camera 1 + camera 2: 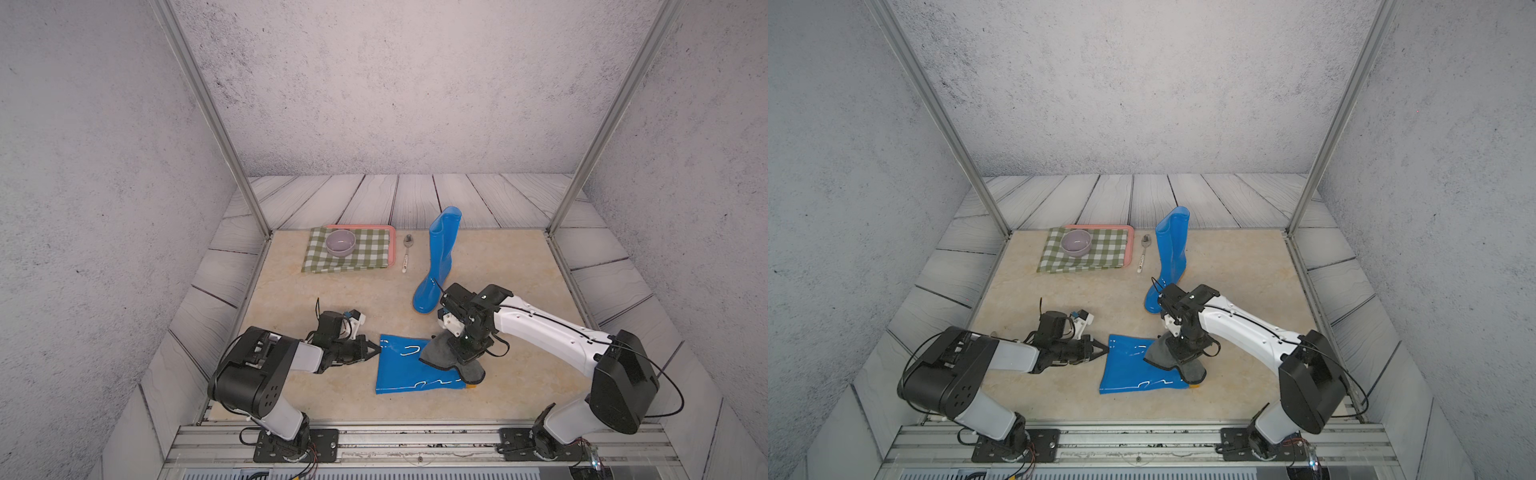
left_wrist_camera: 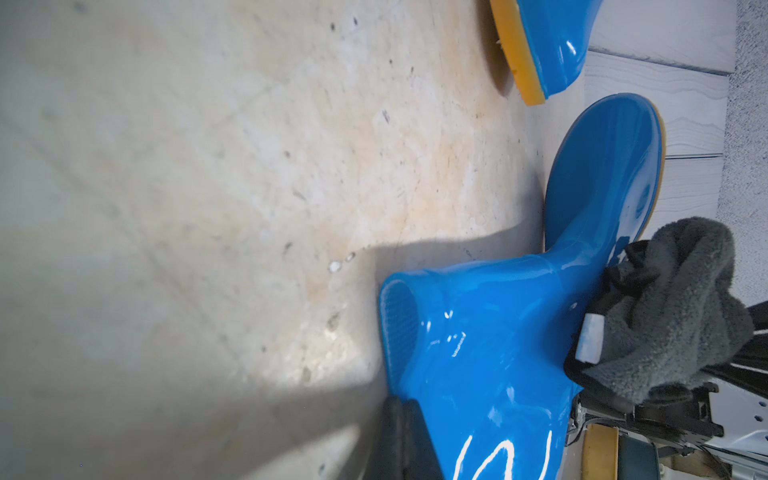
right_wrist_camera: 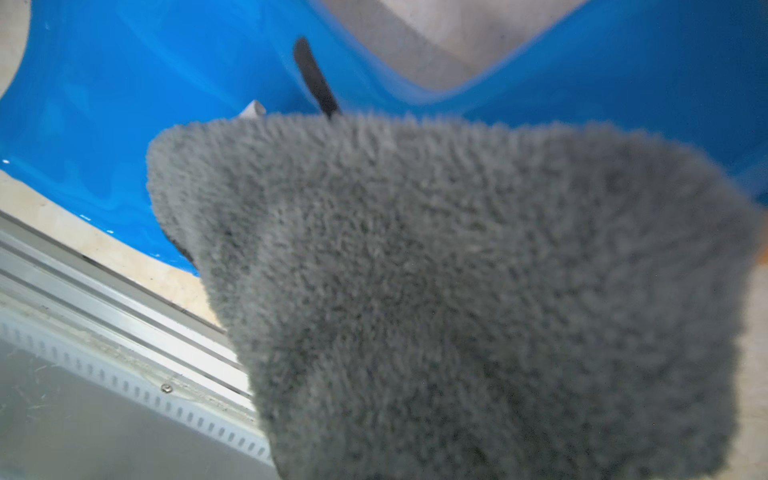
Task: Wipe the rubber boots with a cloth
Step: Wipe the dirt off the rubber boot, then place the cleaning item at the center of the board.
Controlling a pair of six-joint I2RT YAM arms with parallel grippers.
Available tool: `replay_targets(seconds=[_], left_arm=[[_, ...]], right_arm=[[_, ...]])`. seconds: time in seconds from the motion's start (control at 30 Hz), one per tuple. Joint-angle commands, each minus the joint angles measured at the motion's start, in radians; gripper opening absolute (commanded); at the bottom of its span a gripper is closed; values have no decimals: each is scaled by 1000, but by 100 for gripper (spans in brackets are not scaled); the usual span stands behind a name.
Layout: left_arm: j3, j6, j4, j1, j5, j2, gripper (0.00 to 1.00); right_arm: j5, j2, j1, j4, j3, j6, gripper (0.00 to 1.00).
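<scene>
Near the table (image 1: 311, 299) front edge in both top views, lying boot (image 1: 399, 370) runs along that edge, shaft mouth at the closed-up left gripper (image 1: 374, 348), ankle under the cloth (image 1: 440, 353) clamped in right gripper (image 1: 457, 357); upright boot (image 1: 442, 257) stands near back edge. Left wrist: cloth (image 2: 673, 311) on the ankle, shaft bare, rim pinch can't tell. Right wrist: cloth (image 3: 457, 291) fills view, lying boot (image 3: 124, 104) beyond; wipe likely runs along shaft toward left arm.

Bright light, glare on the boot (image 2: 490, 365), cloth (image 3: 457, 291) blurred.
</scene>
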Motion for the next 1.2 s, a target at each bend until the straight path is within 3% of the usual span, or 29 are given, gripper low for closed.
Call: replay_targets(seconds=[0.0, 0.33, 0.47, 0.57, 0.7, 0.93, 1.03, 1.17], left_arm=[[14, 6, 0, 0, -13, 19, 0], [10, 10, -7, -1, -16, 6, 0], [10, 9, -8, 0, -14, 5, 0], [10, 10, -9, 0, -14, 4, 0], [8, 11, -12, 0, -15, -2, 0], [10, 20, -26, 0, -18, -18, 0], [8, 21, -27, 0, -16, -24, 0], [4, 25, -39, 0, -18, -48, 0]], right_arm=[[-48, 2, 37, -59, -15, 47, 0], [-89, 69, 65, -57, -34, 62, 0], [-8, 35, 61, -72, 19, 83, 0], [120, -15, 20, -90, 85, 119, 0], [209, -123, -148, -74, 104, 173, 0], [226, -266, -465, 42, -15, 236, 0], [147, -259, -613, 129, -95, 242, 0], [121, -193, -719, 218, -163, 241, 0]])
